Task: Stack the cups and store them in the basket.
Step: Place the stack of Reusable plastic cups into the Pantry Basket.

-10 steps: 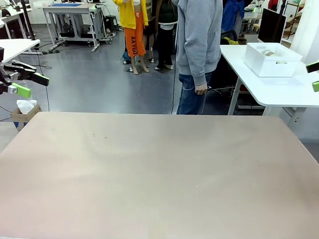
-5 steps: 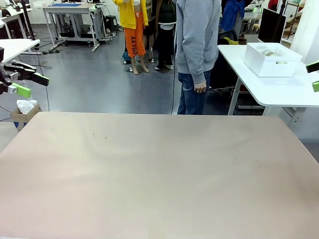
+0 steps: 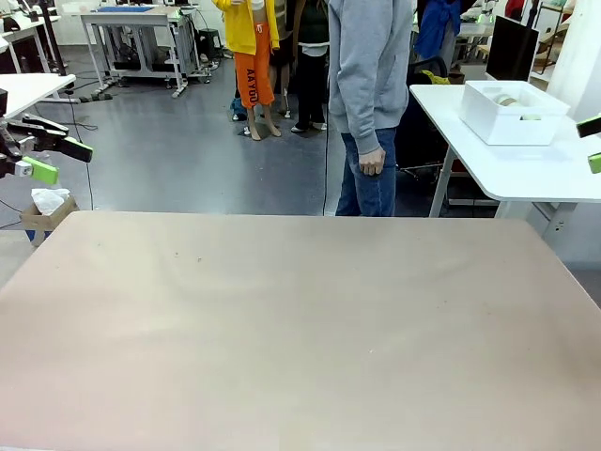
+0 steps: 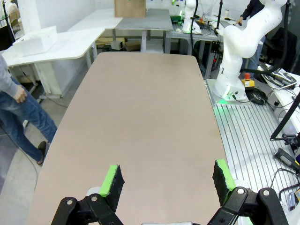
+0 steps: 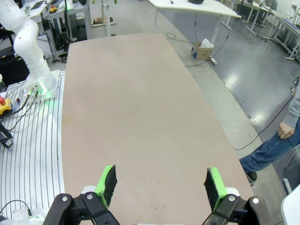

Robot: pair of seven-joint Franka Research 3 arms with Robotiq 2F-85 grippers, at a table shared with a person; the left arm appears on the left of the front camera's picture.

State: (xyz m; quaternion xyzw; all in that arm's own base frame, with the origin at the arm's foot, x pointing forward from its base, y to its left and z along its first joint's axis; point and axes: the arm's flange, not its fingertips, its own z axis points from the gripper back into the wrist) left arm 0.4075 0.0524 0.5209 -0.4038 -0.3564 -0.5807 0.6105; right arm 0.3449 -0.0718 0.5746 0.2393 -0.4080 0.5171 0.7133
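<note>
Left gripper (image 4: 166, 180) jaws spread wide, empty, right gripper (image 5: 161, 185) jaws likewise, above table (image 3: 300, 319)

glossy grey floor (image 3: 188, 150) — white side table (image 3: 507, 150) at right, workbench (image 3: 131, 23) far left.

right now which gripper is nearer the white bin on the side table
Right. The right gripper hangs beside the white bin on the side table, just off its right end. The left gripper hovers at the opposite edge of the front view, across the whole main table.
</note>
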